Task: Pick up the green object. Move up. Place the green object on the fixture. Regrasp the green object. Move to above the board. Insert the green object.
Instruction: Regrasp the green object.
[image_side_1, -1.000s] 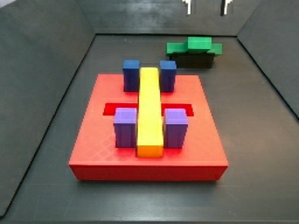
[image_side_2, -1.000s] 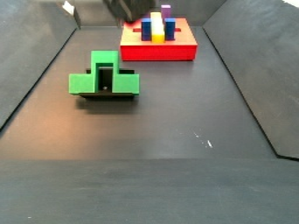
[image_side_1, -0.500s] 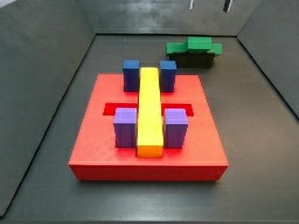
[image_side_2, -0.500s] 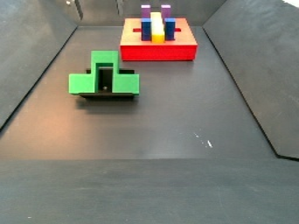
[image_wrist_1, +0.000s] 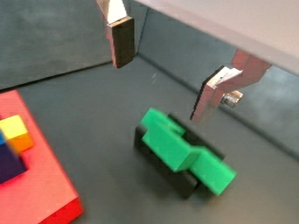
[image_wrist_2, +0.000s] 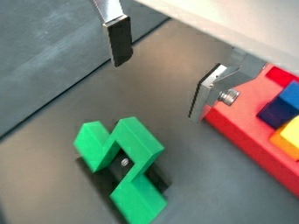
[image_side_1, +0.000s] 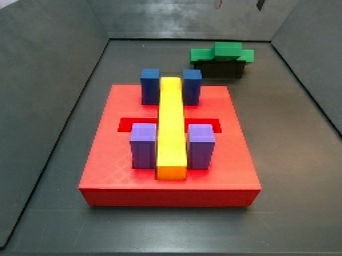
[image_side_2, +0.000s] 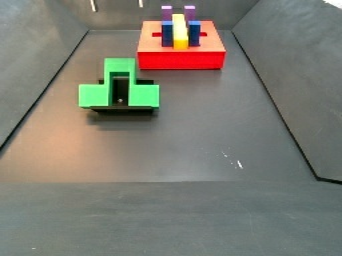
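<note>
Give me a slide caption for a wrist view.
Open gripper hovers empty above the green object seated on the fixture.

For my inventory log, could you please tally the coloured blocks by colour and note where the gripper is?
Green object, on the fixture: 1
Blue blocks: 2
Purple blocks: 2
Yellow bar: 1
Total: 6
Gripper: open, empty, above the green object.

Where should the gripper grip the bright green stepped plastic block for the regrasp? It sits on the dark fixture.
Probably from above, open gripper to close across the green block's raised middle; the lower wings overhang the dark fixture, leaving that ridge exposed.
</note>
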